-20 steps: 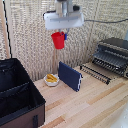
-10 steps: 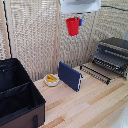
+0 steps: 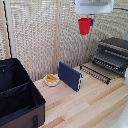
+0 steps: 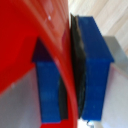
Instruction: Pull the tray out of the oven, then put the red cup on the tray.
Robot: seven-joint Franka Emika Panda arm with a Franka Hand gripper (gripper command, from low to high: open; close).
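The red cup (image 3: 84,26) hangs high above the table, held by my gripper (image 3: 88,20) near the top of the exterior view. In the wrist view the cup's red wall (image 4: 35,45) fills most of the picture and its rim is pinched between my blue fingers (image 4: 95,60). The oven (image 3: 114,52) stands at the exterior view's right, black with its door down. The tray (image 3: 96,73), a dark wire grid, sticks out of the oven's front over the table. The cup is above and to the left of the tray, well apart from it.
A dark blue slab (image 3: 70,75) leans upright mid-table. A small white bowl (image 3: 51,79) with yellow contents sits beside it. A large black case (image 3: 17,97) lies open at the exterior view's left. A woven screen (image 3: 40,35) backs the wooden table (image 3: 85,107).
The gripper has carried the red cup upward and toward the exterior view's right, closer to the oven side. Everything on the table stayed put.
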